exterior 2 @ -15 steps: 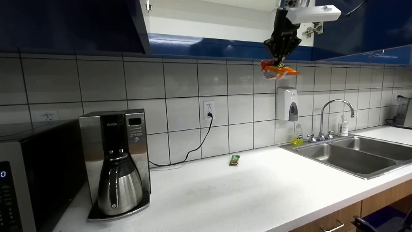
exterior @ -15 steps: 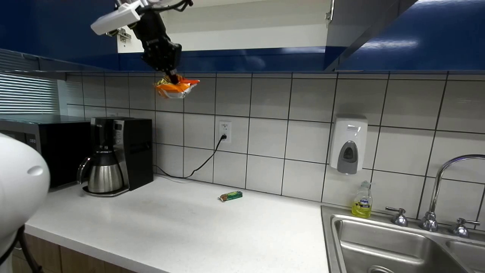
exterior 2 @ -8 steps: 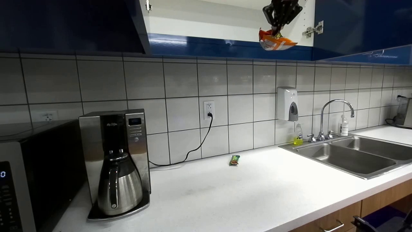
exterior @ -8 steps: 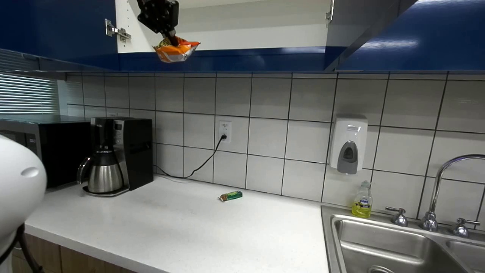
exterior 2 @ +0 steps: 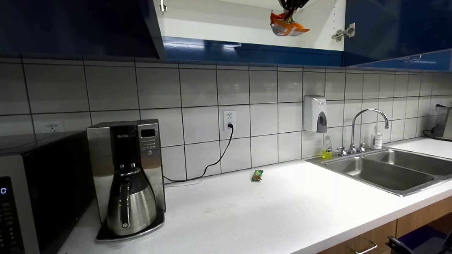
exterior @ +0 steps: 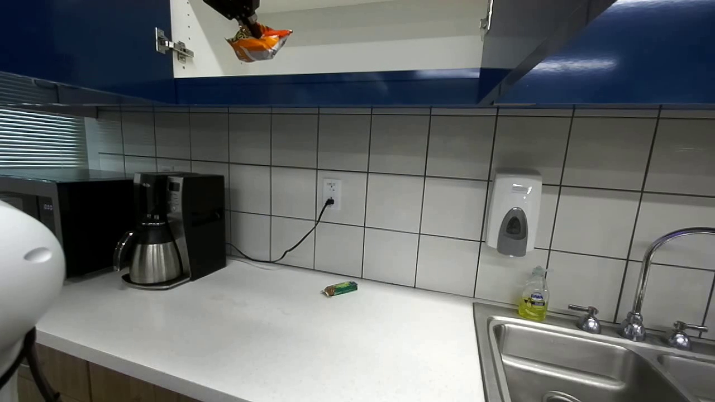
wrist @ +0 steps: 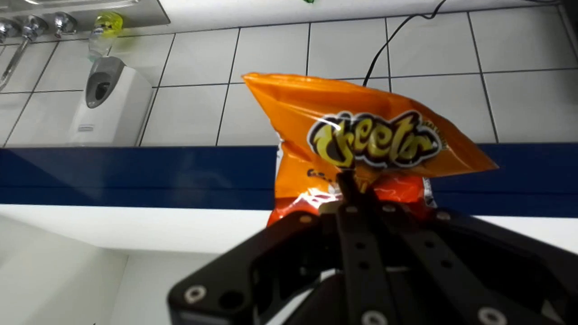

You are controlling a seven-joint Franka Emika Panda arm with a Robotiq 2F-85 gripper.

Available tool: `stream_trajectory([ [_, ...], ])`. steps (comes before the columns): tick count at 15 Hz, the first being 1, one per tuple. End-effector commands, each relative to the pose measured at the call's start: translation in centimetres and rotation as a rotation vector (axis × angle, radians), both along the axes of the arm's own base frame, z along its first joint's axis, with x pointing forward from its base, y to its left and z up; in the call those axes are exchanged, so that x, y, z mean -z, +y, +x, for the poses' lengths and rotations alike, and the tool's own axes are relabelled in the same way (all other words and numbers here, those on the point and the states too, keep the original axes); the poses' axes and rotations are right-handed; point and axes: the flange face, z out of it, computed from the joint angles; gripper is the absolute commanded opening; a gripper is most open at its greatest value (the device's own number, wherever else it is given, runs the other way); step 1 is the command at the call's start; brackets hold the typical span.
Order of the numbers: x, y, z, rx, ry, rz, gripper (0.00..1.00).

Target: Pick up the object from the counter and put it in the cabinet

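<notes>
My gripper (wrist: 356, 183) is shut on the orange-and-yellow snack packet (wrist: 370, 135), pinching it near its middle. The packet hangs from the fingertips in both exterior views (exterior: 258, 49) (exterior 2: 286, 29). The gripper shows only partly at the top edge in both exterior views (exterior: 252, 27) (exterior 2: 289, 14). The cabinet (exterior: 335, 88) is open, with blue doors and a white interior. The packet appears against that interior, above the blue bottom edge (exterior 2: 247, 52); how deep it is I cannot tell. The white counter (exterior: 268, 340) lies well below.
A small green stick-like item (exterior: 339, 288) lies on the counter near the wall. The coffee machine (exterior 2: 148, 162) and microwave (exterior 2: 53, 176) stand at one end, the sink (exterior 2: 381, 176) at the other. Open cabinet doors (exterior: 84, 50) (exterior: 530, 44) flank the opening.
My gripper has risen with the packet, from below the cabinet's blue bottom edge to the height of the opening. The packet stays held. The green item has not moved.
</notes>
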Motion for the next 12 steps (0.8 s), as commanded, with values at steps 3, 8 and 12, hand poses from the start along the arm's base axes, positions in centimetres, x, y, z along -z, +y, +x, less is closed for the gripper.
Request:
stream_trajectory([
  [3, -3.5, 0.2, 4.1, 0.050, -0.059, 0.033, 0.00],
  [8, -5.4, -0.4, 7.7, 0.098, -0.087, 0.064, 0.00],
  [12, -5.7, -0.9, 11.4, 0.165, -0.107, 0.082, 0.00],
])
